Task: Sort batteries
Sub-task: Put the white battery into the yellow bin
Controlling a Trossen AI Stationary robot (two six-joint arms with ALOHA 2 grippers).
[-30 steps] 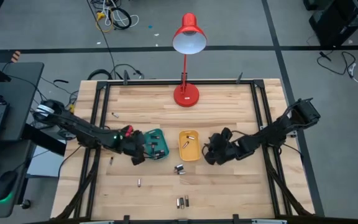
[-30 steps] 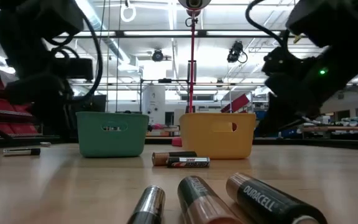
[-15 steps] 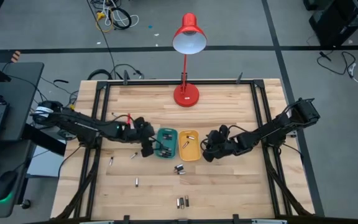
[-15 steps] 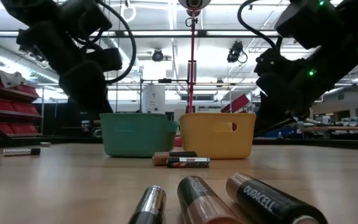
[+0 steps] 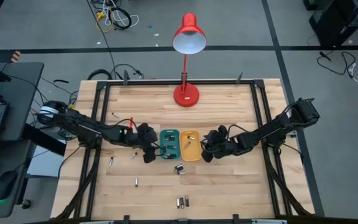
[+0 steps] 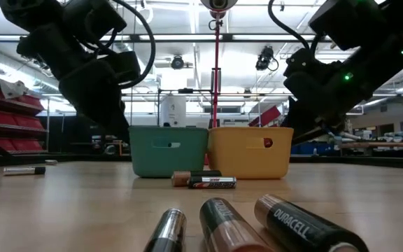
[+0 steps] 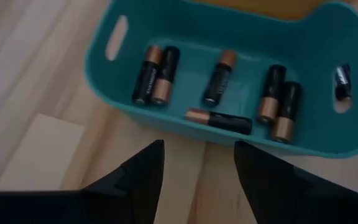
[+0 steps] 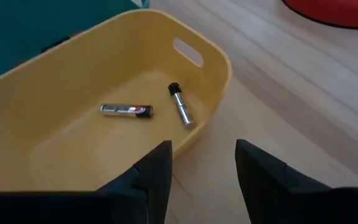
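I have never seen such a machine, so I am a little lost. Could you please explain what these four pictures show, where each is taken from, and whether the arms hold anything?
It is a robot with two dark arms at a wooden table. One picture looks straight down from above, one looks level across the table top, and two come from cameras on the arms' wrists.

From above, the left gripper is beside the teal tray, and the right gripper is beside the yellow tray. The trays stand side by side in front of a red lamp.

The left wrist picture shows six batteries lying in the teal tray. The right wrist picture shows two in the yellow tray.

More loose batteries lie on the table. Both grippers are open and hold nothing.
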